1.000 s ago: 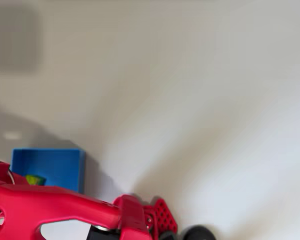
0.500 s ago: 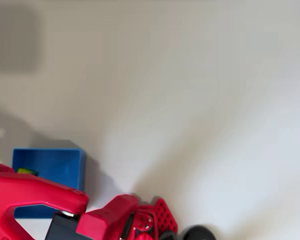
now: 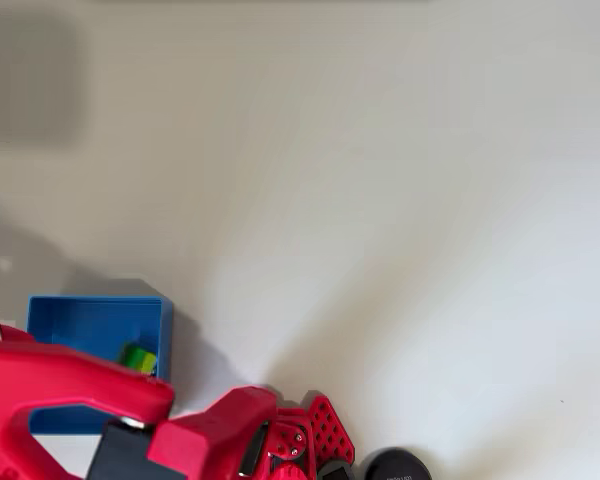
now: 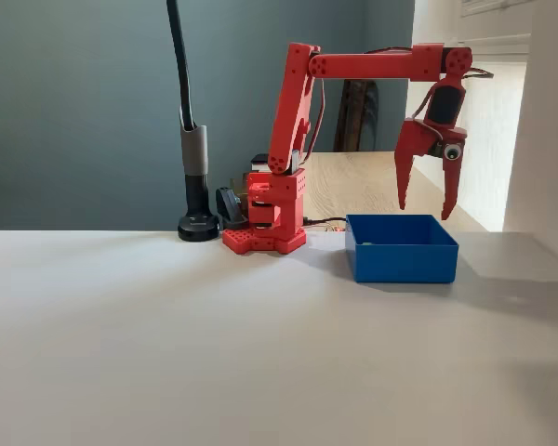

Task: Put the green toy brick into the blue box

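One green toy brick (image 3: 138, 358) askew inside blue box (image 3: 70, 320).

Smooth matt plastic blue box (image 4: 402, 259) (like the red arm (image 4: 298, 121)), matt white table (image 4: 214, 353).

One green toy brick (image 3: 138, 358), one blue box (image 4: 402, 260)

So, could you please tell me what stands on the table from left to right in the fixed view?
Black lamp stand → red arm base → blue box, with the open pincer hanging above it.
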Controlling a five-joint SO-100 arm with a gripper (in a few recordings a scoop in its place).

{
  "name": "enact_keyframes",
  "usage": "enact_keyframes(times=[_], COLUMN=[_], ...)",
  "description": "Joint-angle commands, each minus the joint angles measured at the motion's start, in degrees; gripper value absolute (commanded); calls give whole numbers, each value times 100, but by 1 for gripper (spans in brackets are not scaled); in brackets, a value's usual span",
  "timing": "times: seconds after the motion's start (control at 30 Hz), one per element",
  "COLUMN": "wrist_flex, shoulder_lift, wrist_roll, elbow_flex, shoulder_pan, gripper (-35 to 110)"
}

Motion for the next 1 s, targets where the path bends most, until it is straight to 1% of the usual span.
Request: enact_keyframes(times=[0.0, 0.07, 0.17, 0.2, 0.33, 0.5, 0.73, 0.83, 0.97], wrist_flex=[132, 132, 114, 114, 18, 9, 44, 44, 26], shoulder_lift=[272, 281, 308, 308, 606, 993, 1433, 1854, 2487], wrist_roll=[105, 237, 527, 615, 809, 580, 290, 185, 114], elbow_flex=[-387, -650, -1072, -1239, -1652, -1819, -2180, -1951, -1099], shoulder_pan=[9, 35, 193, 308, 1046, 2162, 3138, 3498, 4157], gripper=[23, 17, 2, 0, 0, 0, 0, 0, 0])
